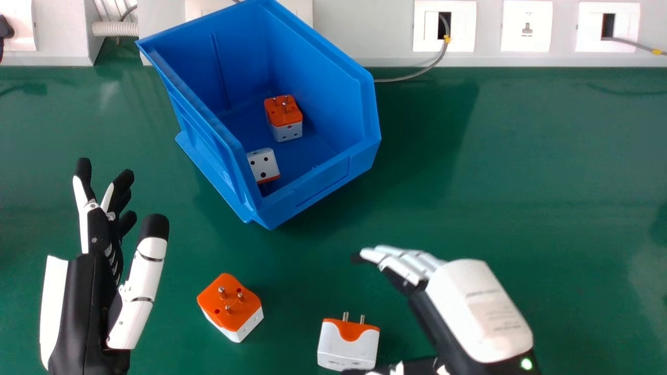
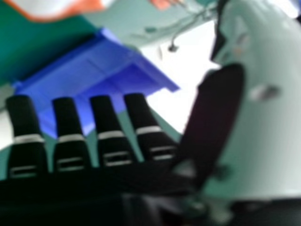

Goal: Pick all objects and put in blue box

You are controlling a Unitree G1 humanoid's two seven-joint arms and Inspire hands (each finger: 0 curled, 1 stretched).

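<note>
Pointing toward the robot's left, the fingers (image 1: 398,260) of the right hand (image 1: 482,312) are straight and released. Nearer the robot than those fingertips, by the thumb, a white adapter with an orange end (image 1: 348,346) stands on the bench (image 1: 521,182), pins away from the robot; whether the thumb touches it, I cannot tell. The left hand (image 1: 104,271) has its fingers released too, and to their right an orange-topped adapter (image 1: 229,304) rests pins up. Beyond both hands' fingers sits the blue box (image 1: 323,182), two adapters (image 1: 284,117) inside.
</note>
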